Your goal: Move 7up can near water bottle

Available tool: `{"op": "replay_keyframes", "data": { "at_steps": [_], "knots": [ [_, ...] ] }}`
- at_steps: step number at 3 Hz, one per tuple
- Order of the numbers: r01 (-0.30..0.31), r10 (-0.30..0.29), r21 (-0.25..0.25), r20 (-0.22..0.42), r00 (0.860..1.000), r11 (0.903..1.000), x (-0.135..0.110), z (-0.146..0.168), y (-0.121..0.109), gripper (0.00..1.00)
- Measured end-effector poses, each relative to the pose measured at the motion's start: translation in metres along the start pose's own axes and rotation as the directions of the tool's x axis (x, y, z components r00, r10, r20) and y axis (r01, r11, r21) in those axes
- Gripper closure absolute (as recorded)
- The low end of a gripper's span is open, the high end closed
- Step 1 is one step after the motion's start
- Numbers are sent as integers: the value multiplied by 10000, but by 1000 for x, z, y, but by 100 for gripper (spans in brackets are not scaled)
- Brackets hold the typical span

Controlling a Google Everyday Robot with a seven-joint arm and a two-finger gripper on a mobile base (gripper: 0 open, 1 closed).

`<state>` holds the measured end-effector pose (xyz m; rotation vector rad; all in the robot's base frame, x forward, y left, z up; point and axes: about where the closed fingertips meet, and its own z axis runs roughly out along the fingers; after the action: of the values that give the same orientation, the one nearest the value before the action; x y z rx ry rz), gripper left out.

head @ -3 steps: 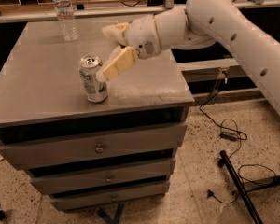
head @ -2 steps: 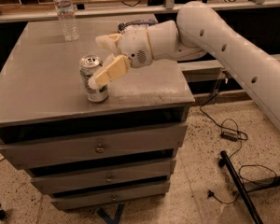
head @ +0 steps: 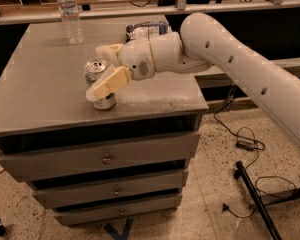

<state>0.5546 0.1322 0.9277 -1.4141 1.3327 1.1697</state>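
Jaws: apart, one on the near side and one on the far side of the 7up can [head: 105,103]; contact with the can wall cannot be confirmed. Against the frames from a second ago, when the near jaw was held just right of the can, the gripper [head: 96,73] has been advanced leftward so that the can is now bracketed. This is judged to be the end of the approach, with closing and lifting not yet done. The can is found upright close to the front edge of the table [head: 40,89], somewhat left of that edge's middle. The water bottle [head: 70,14] is noted upright at the far edge, toward the far left corner, well apart from the can. Bare table is seen between the two, so a path toward the far edge is judged open. A snack bag [head: 147,30] is noted near the far right corner, off that path. The front edge is close, so any forward push is to be avoided.
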Motion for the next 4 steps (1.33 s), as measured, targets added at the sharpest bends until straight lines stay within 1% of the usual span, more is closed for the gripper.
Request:
{"op": "replay_keyframes", "data": {
  "at_steps": [1, 2, 3, 4],
  "knots": [
    [134, -132, 262, -92, 9999, 9996, 3, -3, -1, 0],
    [135, -133, 198, -86, 9999, 9997, 2, 0, 0, 19],
    [144, -143, 150, -85, 9999, 9998, 2, 2, 1, 42],
    [151, -151, 92, -62, 9999, 9998, 1, 5, 3, 73]
  ]
}}
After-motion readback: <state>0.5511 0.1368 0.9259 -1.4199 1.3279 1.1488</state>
